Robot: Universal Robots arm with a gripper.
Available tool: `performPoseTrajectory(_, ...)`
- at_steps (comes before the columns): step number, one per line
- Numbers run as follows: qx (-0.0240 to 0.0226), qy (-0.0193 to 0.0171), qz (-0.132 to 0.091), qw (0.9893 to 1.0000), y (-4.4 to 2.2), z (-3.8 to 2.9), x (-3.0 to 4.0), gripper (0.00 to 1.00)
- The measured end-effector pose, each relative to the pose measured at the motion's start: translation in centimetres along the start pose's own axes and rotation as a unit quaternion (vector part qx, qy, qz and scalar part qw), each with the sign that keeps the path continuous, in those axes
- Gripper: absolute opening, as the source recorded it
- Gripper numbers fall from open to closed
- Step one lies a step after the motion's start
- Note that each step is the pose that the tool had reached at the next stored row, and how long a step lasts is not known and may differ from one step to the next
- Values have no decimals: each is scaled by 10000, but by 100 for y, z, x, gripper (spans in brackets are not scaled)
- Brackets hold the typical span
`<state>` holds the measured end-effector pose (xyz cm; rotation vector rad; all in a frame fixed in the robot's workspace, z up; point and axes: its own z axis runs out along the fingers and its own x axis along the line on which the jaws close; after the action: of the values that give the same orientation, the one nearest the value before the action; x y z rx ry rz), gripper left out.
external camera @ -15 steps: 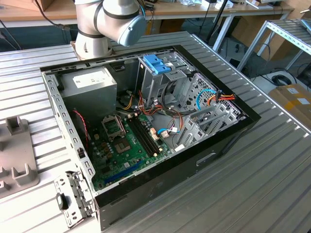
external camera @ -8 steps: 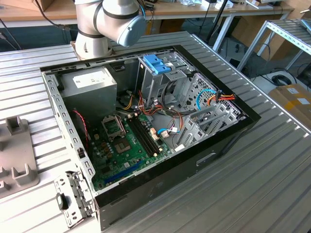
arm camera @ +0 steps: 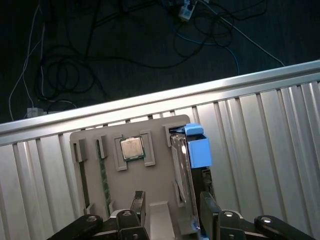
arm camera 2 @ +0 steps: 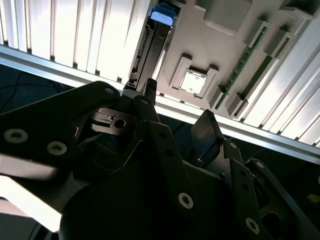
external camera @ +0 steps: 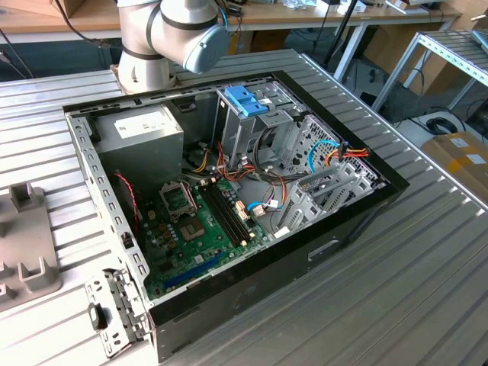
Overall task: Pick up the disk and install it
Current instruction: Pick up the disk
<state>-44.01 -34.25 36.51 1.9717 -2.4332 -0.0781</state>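
The disk (arm camera: pixel 182 167) stands on its edge in a slot of a grey holder block (arm camera: pixel 157 127), its light-blue frame (arm camera: pixel 198 150) at the far end. In the second wrist view the disk (arm camera 2: pixel 151 47) is a thin dark slab with its blue end (arm camera 2: pixel 162 14) away from me. My gripper (arm camera: pixel 173 197) hovers well above the holder, open, one black finger (arm camera: pixel 138 202) on either side of the disk's near end, apart from it. The same open gripper (arm camera 2: pixel 177 112) is in the second wrist view.
The holder block (external camera: pixel 23 244) lies at the exterior view's left and also carries a processor chip (arm camera: pixel 132 148) and a memory stick (arm camera: pixel 102 175). An open computer case (external camera: pixel 84 145) sits mid-table, with a metal drive cage and blue latch (external camera: pixel 248 99). Beyond the table edge lie floor cables (arm camera: pixel 75 65).
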Motion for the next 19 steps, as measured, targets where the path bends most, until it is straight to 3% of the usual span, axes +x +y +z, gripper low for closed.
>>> performPoseTrajectory(12,-3,5,-106,9999,31,53,-156,56)
performPoseTrajectory(19,-7,13,-289,9996,42,86,-186,56)
